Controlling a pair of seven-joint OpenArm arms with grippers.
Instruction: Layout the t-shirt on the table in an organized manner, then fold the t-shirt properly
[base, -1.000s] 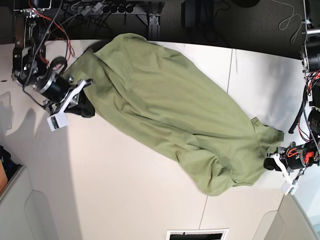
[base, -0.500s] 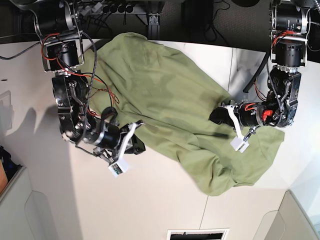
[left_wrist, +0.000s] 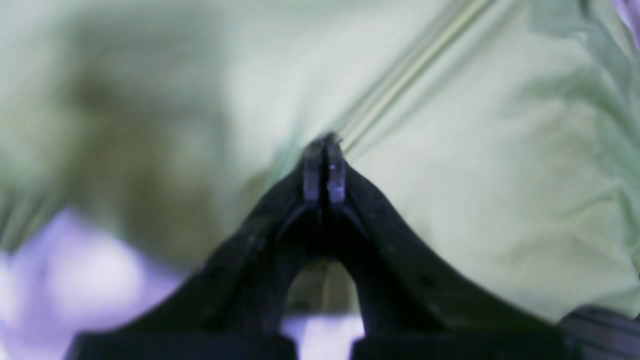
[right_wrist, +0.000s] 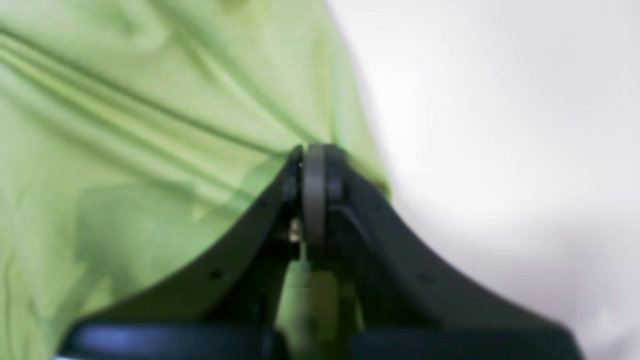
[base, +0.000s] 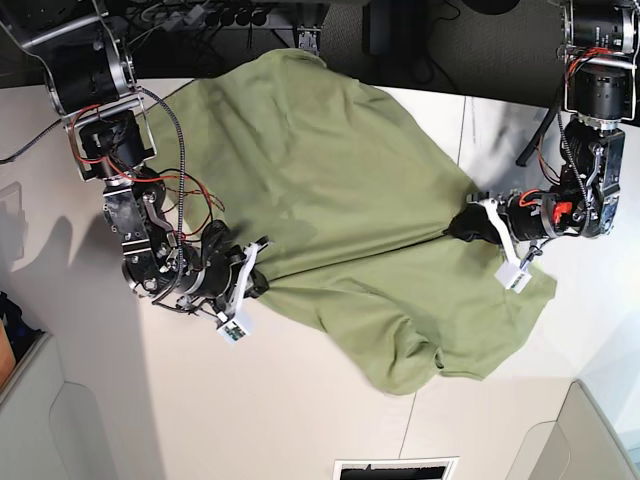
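The olive-green t-shirt (base: 330, 170) lies crumpled across the white table (base: 300, 400), from the far edge down to the near right. My right gripper (base: 262, 280) is shut on the t-shirt's near-left edge; in the right wrist view its tips (right_wrist: 314, 155) pinch green cloth (right_wrist: 125, 150) beside bare table (right_wrist: 500, 125). My left gripper (base: 468, 228) is shut on the t-shirt at the right; in the left wrist view its tips (left_wrist: 325, 150) hold a taut fold of the fabric (left_wrist: 500, 175). A straight crease runs between the two grippers.
A thin dark seam (base: 462, 130) crosses the table near the left arm. Cables and dark equipment (base: 220, 20) sit beyond the far edge. A dark slot (base: 395, 468) lies at the near edge, with grey panels in both near corners.
Both arms swung in from the table's sides to the middle, dragging the shirt with them. The cloth between them has pulled taut and the shirt's far part has shifted up.
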